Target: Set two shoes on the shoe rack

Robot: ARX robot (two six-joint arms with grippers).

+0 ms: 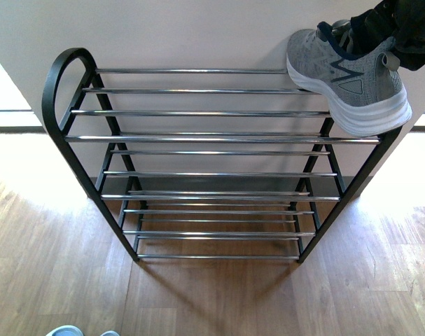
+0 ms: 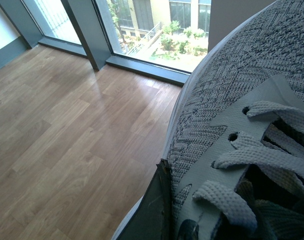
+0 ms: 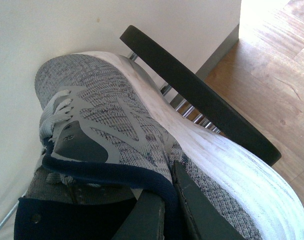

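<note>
The black shoe rack (image 1: pixel 68 77) with chrome bars stands against the wall. One grey knit sneaker (image 1: pixel 345 77) with a white sole is at the right end of its top tier, toe toward the wall and heel over the front bar. My right gripper (image 3: pixel 169 170) is shut on that sneaker's (image 3: pixel 106 120) navy collar, one finger inside and one outside, beside the rack's side hoop (image 3: pixel 192 90). A second grey knit sneaker (image 2: pixel 232 80) fills the left wrist view, high above the floor. My left gripper (image 2: pixel 179 200) is shut on its side, with one dark finger (image 2: pixel 154 210) showing.
Tips of pale blue slide sandals (image 1: pixel 65 330) show at the front view's bottom edge on the wooden floor (image 1: pixel 51 266). The rack's lower tiers (image 1: pixel 219 196) hold nothing. The left wrist view shows floor-length windows (image 2: pixel 157 35). My right arm (image 1: pixel 401 24) reaches in from the top right.
</note>
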